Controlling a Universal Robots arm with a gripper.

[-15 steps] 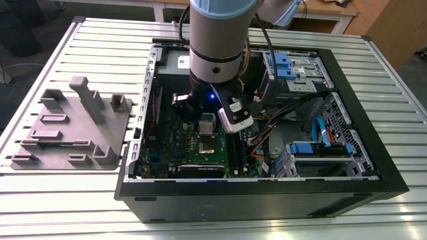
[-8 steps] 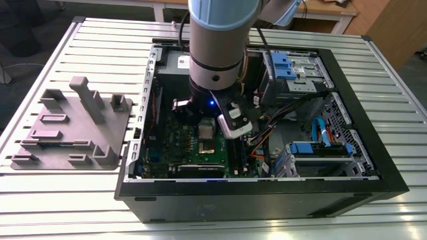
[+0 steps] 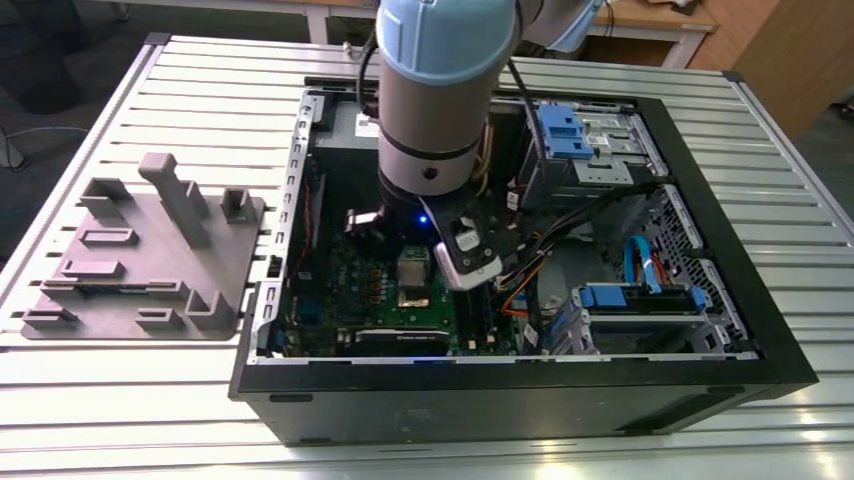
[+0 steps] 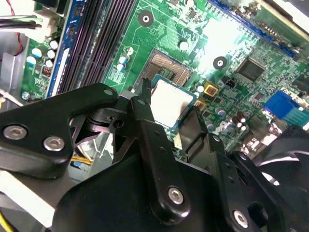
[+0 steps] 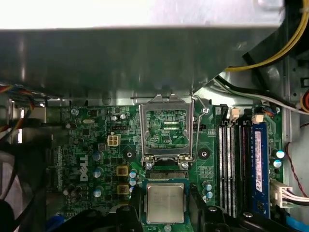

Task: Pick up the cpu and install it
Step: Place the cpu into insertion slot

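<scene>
The cpu [image 4: 171, 102] is clamped by its edges between the gripper's [image 5: 165, 205] fingers [image 4: 145, 116]. It is held flat just over the open socket [image 4: 169, 67] on the motherboard [image 5: 87, 140], inside the case [image 3: 534, 410].

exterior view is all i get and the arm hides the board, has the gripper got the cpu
Observer: Yes. In both wrist views the cpu sits pale side up between the fingers of the gripper, which press on two opposite edges.
Operator: ok and the socket lid, open or shut
Observer: Open. In the first wrist view the metal load frame is swung up off the socket, with green board showing through it, right next to the cpu.
</scene>
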